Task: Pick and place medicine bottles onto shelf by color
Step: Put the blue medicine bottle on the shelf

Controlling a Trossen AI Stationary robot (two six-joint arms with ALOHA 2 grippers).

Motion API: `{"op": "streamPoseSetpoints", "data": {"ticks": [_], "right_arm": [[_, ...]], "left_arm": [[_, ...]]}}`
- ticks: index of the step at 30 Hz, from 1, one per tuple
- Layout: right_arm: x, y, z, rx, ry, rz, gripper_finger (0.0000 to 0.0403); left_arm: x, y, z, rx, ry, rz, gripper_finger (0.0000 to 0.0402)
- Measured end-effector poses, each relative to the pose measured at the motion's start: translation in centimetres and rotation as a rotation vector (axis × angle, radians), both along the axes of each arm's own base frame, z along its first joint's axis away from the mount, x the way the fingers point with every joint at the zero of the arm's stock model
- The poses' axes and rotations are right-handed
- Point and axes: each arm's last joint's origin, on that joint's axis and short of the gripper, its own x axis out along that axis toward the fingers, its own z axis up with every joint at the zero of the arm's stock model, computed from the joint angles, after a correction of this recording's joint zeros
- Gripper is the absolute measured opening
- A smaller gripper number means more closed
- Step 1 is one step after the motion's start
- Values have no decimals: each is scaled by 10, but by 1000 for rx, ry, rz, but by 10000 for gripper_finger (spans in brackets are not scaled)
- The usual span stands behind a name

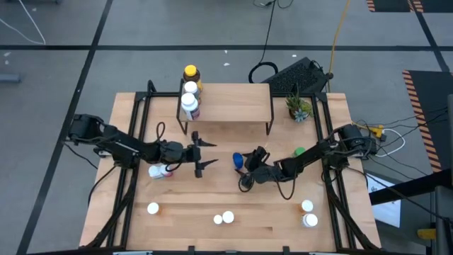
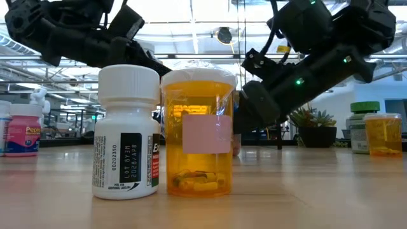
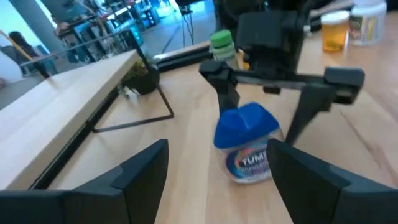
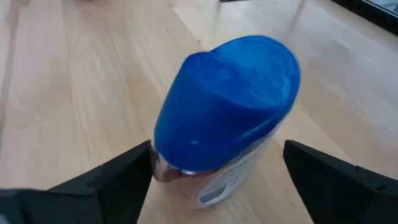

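My right gripper [image 4: 217, 168] has its fingers spread wide on either side of the blue-capped bottle [image 4: 224, 134], not yet touching it; my left gripper [image 1: 200, 156] hovers open just across from it, facing the same bottle. The bottle stands on the table [image 1: 269, 219] in front of the shelf [image 1: 233, 103], where a few bottles [image 1: 190, 99] already sit at one end. To grip well, I judge I should settle lower around the body below the cap, centre it, then close squarely so it doesn't tip.
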Motion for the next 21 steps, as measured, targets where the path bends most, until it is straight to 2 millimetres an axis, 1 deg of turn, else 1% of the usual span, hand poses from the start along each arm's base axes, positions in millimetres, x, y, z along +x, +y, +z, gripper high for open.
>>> {"op": "streamPoseSetpoints", "data": {"ticks": [6, 8, 11, 14, 18, 21], "right_arm": [[-7, -2, -8, -39, 114, 7, 292], [-8, -2, -9, -66, 144, 27, 281], [-6, -1, -8, -69, 148, 81, 272], [-3, -2, -6, -46, 129, 125, 269], [0, -7, -5, -51, 127, 150, 263], [1, -13, -5, -69, 138, 152, 243]], "left_arm": [[3, -2, 4, 34, -8, -24, 261], [7, -1, 8, 18, -2, -78, 257], [13, 0, 12, -25, 41, -130, 251], [18, 3, 14, -34, 99, -115, 252], [23, 8, 21, -52, 86, -102, 261], [27, 12, 17, -75, 102, -102, 268]]}}
